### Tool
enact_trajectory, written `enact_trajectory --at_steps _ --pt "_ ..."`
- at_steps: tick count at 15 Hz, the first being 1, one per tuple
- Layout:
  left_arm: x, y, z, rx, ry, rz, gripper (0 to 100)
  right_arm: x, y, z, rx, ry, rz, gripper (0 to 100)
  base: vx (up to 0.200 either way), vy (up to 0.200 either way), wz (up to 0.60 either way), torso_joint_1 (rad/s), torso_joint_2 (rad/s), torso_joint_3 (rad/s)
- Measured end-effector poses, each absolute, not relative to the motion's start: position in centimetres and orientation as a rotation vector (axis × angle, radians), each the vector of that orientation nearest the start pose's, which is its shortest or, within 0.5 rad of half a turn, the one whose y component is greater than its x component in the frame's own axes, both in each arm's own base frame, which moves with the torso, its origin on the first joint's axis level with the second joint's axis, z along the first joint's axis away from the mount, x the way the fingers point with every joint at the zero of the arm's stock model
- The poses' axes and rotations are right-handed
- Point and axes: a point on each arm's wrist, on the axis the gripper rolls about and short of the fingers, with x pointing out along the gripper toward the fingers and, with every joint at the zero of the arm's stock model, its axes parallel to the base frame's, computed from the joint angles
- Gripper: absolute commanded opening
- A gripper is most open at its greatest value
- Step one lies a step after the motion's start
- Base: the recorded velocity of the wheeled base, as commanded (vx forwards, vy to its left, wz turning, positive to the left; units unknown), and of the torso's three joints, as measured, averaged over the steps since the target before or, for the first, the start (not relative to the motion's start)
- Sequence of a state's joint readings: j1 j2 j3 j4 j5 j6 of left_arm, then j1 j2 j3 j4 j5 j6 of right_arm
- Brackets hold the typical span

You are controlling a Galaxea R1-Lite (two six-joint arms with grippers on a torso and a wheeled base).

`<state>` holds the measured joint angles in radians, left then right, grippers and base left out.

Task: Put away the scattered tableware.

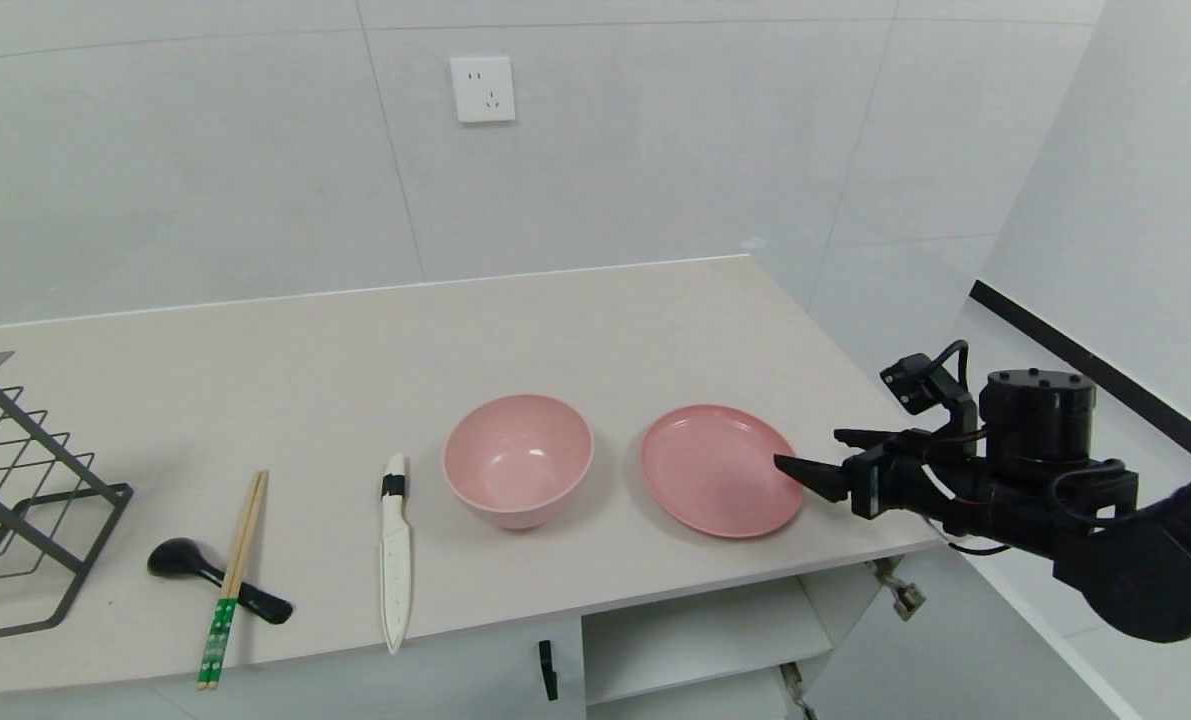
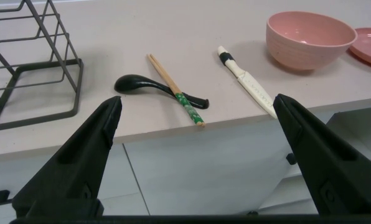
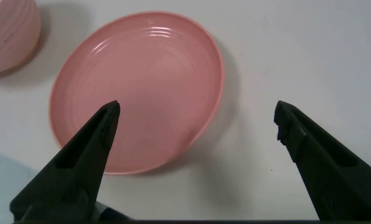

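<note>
The shallow, round pink plate [image 1: 720, 470] lies flat near the front right corner of the counter [image 1: 555, 330], with the right gripper [image 1: 807, 447] at its right rim, fingers apart. Just left of it stands a matching pink bowl [image 1: 518, 458], then a white knife [image 1: 395, 550], chopsticks [image 1: 232, 575] crossing a black spoon [image 1: 180, 560], and a dark wire rack [image 1: 15, 500]. The left gripper [image 2: 197, 102], fingers spread, faces the counter's front edge.

On the counter [image 1: 355, 340], left to right: rack [image 1: 15, 500], spoon [image 1: 177, 558] (chopsticks [image 1: 236, 570] lying across its handle), knife [image 1: 395, 552], bowl [image 1: 517, 470], plate [image 1: 720, 468].
</note>
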<state>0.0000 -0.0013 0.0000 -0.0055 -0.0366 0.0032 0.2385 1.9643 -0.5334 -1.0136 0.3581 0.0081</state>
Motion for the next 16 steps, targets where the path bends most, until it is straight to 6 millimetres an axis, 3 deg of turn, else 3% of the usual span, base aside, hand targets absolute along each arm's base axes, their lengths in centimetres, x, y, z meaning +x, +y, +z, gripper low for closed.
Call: enact_trajectory --at_steps 7,16 --pt "-2.3 -0.1 7.6 0.003 -0.007 -0.037 100 31.4 9.5 5.3 0.083 0.369 0.562 100 0.0 0.0 0.0 0.0 0.0 0.0" --pt "-2.3 -0.1 7.6 0.003 -0.007 -0.037 100 31.6 10.8 3.5 0.078 0.415 0.59 100 0.0 0.0 0.0 0.0 0.0 0.0"
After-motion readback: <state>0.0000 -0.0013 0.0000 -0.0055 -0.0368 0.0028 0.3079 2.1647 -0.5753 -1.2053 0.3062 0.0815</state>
